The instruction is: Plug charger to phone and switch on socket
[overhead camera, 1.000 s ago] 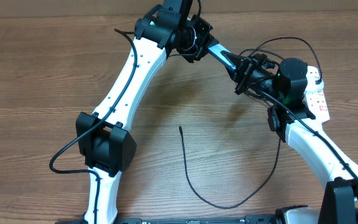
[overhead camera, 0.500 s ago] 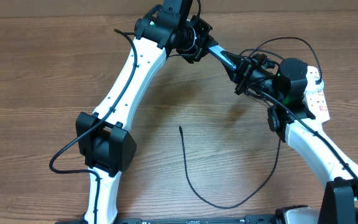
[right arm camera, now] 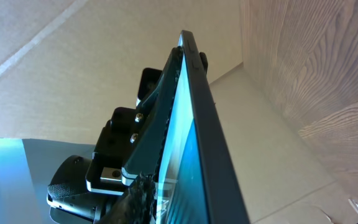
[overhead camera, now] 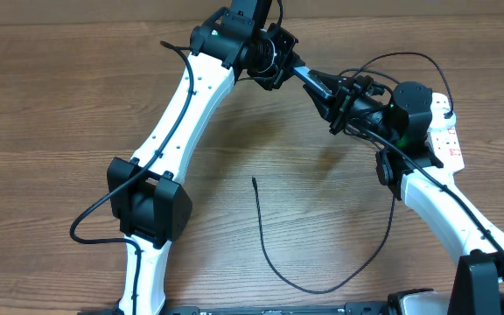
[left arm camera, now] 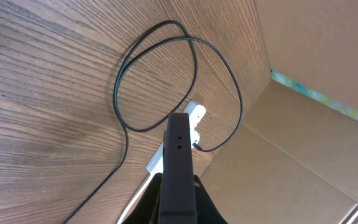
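Black-framed, the phone (overhead camera: 315, 80) hangs in the air between both arms. The left hand (overhead camera: 292, 70) is clamped on one end. The right hand (overhead camera: 339, 98) sits around the other, but I cannot tell whether it pinches. Neither should release before the other grips firmly. The charger (overhead camera: 265, 249) lies loose on the surface (overhead camera: 59, 114), well apart from the phone. The socket (overhead camera: 449, 140) is partly hidden by the right arm.

Phone (overhead camera: 315, 82) is hanging over the table (overhead camera: 42, 105), rear centre. Power strip (overhead camera: 449, 140) is lying right of it; cable (overhead camera: 265, 249) is trailing in front, centre to right.
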`<control>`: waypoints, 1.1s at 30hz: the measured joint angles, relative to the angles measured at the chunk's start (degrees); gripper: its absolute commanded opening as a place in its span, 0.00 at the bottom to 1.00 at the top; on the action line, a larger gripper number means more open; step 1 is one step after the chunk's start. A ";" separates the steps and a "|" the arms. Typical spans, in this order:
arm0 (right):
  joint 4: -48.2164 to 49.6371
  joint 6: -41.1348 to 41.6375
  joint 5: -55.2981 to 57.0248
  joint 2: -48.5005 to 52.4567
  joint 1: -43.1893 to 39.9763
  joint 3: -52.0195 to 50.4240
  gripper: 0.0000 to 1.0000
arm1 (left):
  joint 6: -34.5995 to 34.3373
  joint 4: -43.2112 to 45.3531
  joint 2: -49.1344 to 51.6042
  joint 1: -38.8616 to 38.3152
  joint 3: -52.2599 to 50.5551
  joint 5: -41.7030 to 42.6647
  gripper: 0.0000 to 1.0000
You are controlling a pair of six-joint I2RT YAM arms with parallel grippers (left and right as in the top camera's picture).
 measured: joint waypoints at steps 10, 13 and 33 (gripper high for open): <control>0.26 0.02 -0.37 0.00 0.22 0.00 1.00 | 0.26 0.00 0.00 0.13 0.00 -0.55 0.04; 0.28 0.00 -0.33 0.00 0.20 0.00 1.00 | 1.25 0.00 0.00 0.81 0.00 -0.52 0.04; -12.96 -19.52 -0.33 0.00 -2.43 0.07 1.00 | 29.44 -8.33 0.00 19.85 0.00 14.38 0.04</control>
